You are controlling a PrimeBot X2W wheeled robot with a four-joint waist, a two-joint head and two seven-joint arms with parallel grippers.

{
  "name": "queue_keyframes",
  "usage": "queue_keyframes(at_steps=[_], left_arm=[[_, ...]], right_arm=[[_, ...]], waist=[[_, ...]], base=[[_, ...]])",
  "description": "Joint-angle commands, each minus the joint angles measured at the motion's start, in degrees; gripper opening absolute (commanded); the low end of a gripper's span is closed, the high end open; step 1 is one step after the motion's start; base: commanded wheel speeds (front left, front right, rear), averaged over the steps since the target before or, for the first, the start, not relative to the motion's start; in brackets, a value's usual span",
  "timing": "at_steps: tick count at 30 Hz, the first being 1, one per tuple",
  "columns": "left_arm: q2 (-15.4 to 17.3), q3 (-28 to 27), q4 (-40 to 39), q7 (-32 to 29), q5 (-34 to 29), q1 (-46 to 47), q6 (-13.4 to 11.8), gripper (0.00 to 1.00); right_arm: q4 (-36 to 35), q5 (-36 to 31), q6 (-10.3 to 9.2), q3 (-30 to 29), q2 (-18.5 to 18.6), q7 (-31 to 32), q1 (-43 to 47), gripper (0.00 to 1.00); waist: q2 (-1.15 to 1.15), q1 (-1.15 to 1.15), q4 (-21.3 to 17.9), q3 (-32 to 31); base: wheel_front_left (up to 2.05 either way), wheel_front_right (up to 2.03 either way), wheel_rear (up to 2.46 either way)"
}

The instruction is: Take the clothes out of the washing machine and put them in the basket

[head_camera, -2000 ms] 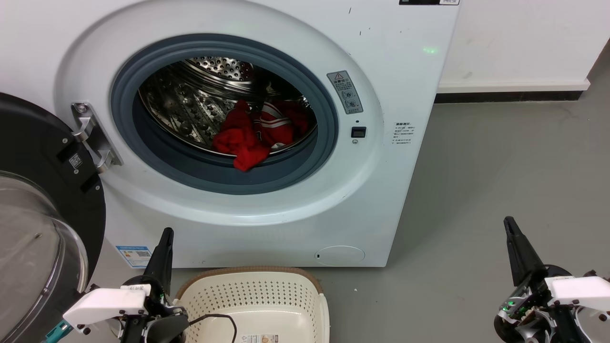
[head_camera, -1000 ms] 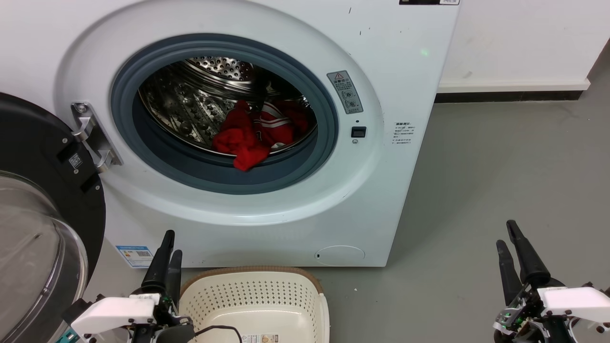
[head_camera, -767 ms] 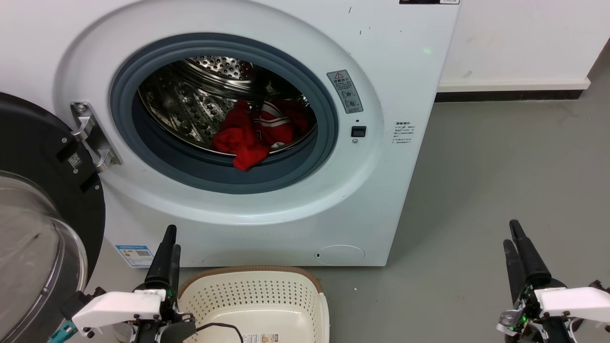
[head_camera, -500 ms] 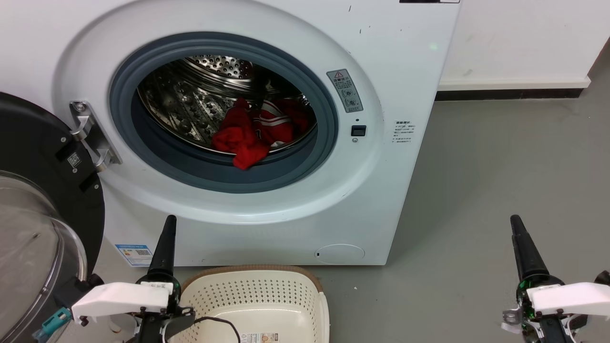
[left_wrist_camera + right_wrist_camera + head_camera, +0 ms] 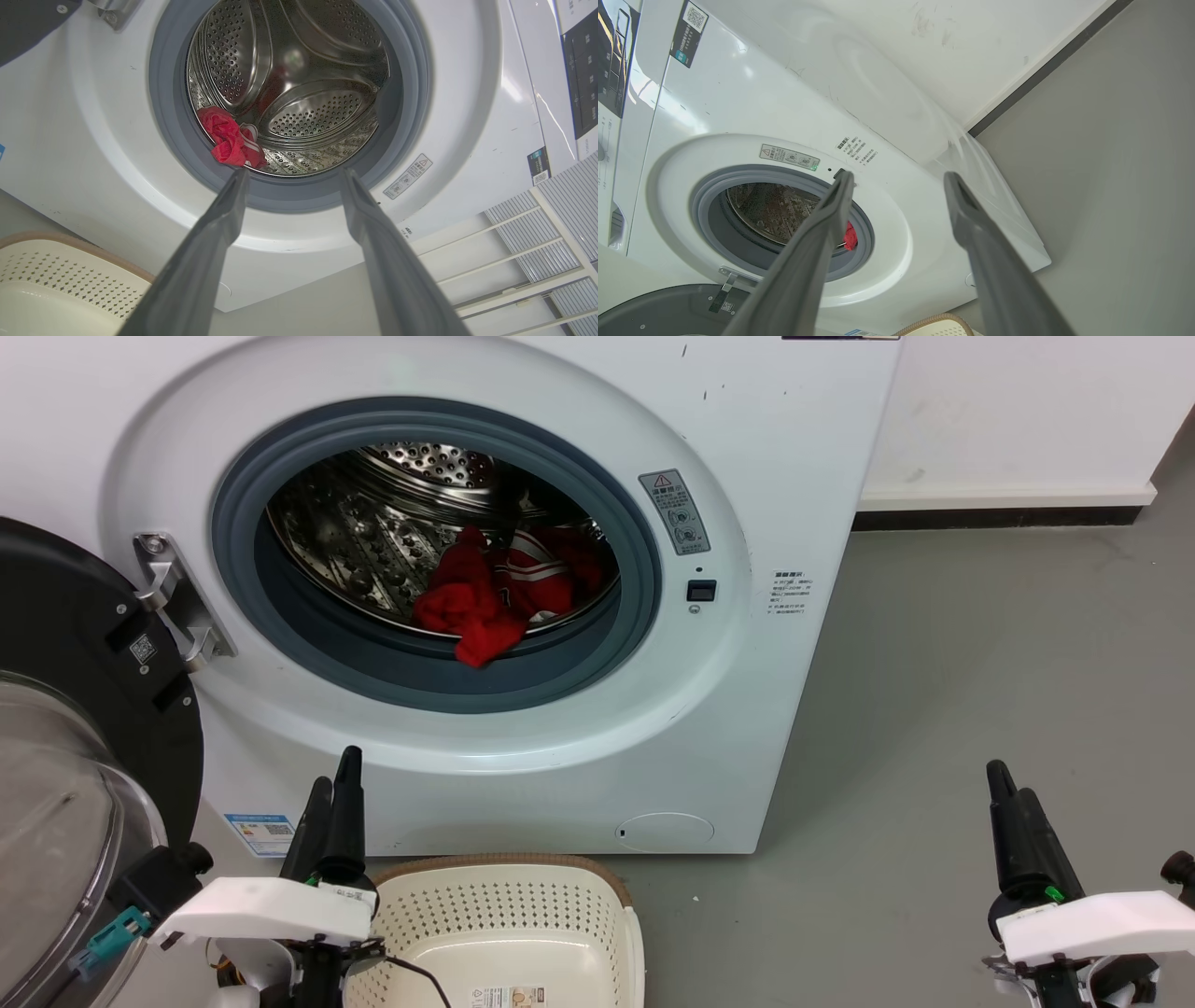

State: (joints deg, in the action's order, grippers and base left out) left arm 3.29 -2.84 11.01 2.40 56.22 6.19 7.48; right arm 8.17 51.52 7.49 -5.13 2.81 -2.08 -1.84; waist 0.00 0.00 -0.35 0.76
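Washing machine is standing ahead of the left gripper, and ahead and inboard of the right gripper, with its opening facing both. Door is hanging swung wide, just outboard of the left gripper, so it is not blocking the reach. Drum is sitting up and forward of the left fingertips, roughly in line with them in the left wrist view. Basket is sitting on the floor just inboard of the left gripper and below the opening, with no clothes in the part that is showing. Clothes are lying bunched at the front lip of the drum. A plain red flap is drooping onto the grey seal and the striped piece is lying just behind it. All of it is well ahead of and above both grippers, nearer the left one's line.

Both grippers are showing fingers spread wide in their wrist views and are gripping nothing.

Step in hand, as I am reading it, is reaching in for the first grab; nothing is in the basket yet. Doing it well probably means:
- sending the left gripper, since it is lining up best
- keeping the fingers spread until they are straddling fabric
- coming in over the seal instead of scraping along it
- aiming at the drooping flap or the thick of the bunch and taking a deep fold, not an edge, since thin cloth is likely to slip
- pulling up and back so the cloth is clearing the lip

The two pieces are looking tangled, so one may drag the other out and drop it short of the basket. The right gripper is better off waiting clear.
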Motion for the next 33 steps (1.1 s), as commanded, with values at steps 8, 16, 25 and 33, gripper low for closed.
queue_keyframes(at_steps=[8, 16, 25, 33], left_arm=[[1.13, 1.28, -1.13, 2.12, -10.71, 1.83, -0.39, 1.00], [1.88, 2.24, -0.59, 3.73, -18.21, 2.41, -1.51, 1.00], [2.72, 2.63, -0.52, 5.06, -23.73, 2.31, -2.45, 1.00], [3.26, 3.37, 0.16, 6.33, -28.77, 2.94, -3.01, 1.00]], right_arm=[[-2.45, -10.05, 0.00, 0.17, 0.14, -1.37, 0.45, 1.00], [-4.53, -18.26, 0.00, 0.28, 0.13, -2.00, 1.22, 1.00], [-5.70, -24.17, 0.00, 0.37, 0.13, -2.45, 1.92, 1.00], [-6.37, -29.63, 0.00, 0.43, 0.13, -2.94, 2.54, 1.00]], waist=[[0.00, 0.00, -0.11, -0.11], [0.00, 0.00, -0.39, 0.07], [0.00, 0.00, -0.55, 0.21], [0.00, 0.00, -0.65, 0.39]], base=[[0.00, 0.00, 0.00], [0.00, 0.00, 0.00], [0.00, 0.00, 0.00], [0.00, 0.00, 0.00]])
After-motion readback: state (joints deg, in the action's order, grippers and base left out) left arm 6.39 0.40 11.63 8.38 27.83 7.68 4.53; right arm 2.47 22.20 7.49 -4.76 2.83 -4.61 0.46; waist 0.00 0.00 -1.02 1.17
